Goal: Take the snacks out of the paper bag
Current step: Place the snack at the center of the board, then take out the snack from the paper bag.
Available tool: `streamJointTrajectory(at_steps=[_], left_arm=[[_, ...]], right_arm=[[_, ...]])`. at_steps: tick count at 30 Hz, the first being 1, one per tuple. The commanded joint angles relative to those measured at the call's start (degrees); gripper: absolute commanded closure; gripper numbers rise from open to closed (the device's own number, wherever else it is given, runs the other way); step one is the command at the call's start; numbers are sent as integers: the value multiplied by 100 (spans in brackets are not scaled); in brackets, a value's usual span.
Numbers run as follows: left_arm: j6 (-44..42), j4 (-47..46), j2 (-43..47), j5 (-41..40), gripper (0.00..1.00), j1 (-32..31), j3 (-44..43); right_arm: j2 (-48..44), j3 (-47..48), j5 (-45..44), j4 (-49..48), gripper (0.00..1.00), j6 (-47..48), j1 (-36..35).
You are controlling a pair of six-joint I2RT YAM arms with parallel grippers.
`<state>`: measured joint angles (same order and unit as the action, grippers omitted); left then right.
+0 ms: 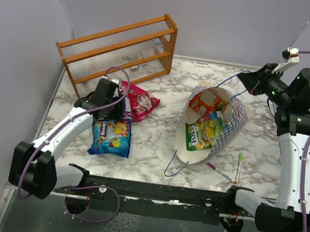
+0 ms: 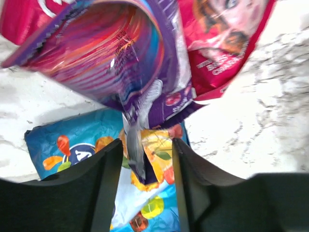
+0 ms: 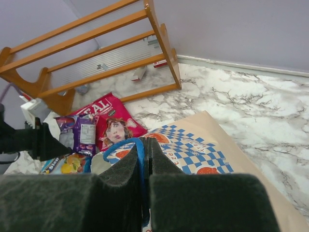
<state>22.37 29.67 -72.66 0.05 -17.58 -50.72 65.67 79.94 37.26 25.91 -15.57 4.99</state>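
The cream paper bag [image 1: 232, 118] lies on its side, mouth toward the near left. An orange packet [image 1: 209, 103] and a green-yellow packet [image 1: 201, 133] show inside it. My right gripper [image 1: 251, 80] is shut on the bag's blue cord handle [image 3: 121, 144] and holds it up behind the bag [image 3: 203, 154]. A red packet [image 1: 141, 101] and a blue packet [image 1: 111, 137] lie on the table at the left. My left gripper [image 2: 146, 145] is open above them. The crimped edge of a purple packet [image 2: 120, 53] hangs between its fingers, unpinched.
A wooden rack [image 1: 118, 47] stands at the back left. A green marker [image 1: 238, 165] and a pink marker [image 1: 216, 171] lie near the bag's front right. The bag's other blue cord [image 1: 174, 165] trails on the table toward the near edge.
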Motion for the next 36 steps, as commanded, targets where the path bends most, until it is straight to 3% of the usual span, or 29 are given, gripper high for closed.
streamJointTrajectory(at_steps=[1,8,14,17,22,26,32,34,36], left_arm=[[113,256,920,229,49,35,-210],[290,918,1910,965,45,36,-851],[1125,-394,2622,2269,45,0,-135],[1678,-1128,2737,2464,45,-325,288],[1827,-1715,2603,1259,48,-2101,394],[1713,-2054,1977,363,53,-3546,190],[786,-2183,666,-1613,54,-5949,-715],[472,-2258,221,-2024,53,-6441,-955],[376,-2396,-148,-1916,52,-6528,-1091]], right_arm=[[-50,-5,129,-140,99,36,28],[-49,17,97,-122,99,35,27],[-70,32,193,-131,99,-34,28],[-95,19,199,-103,99,-39,28],[-107,2,244,-95,99,-50,28],[-107,-17,240,-103,99,-63,28],[-116,-38,310,-90,99,-61,28],[-123,-34,309,-64,99,-29,28],[-136,-36,284,-38,98,-1,28]])
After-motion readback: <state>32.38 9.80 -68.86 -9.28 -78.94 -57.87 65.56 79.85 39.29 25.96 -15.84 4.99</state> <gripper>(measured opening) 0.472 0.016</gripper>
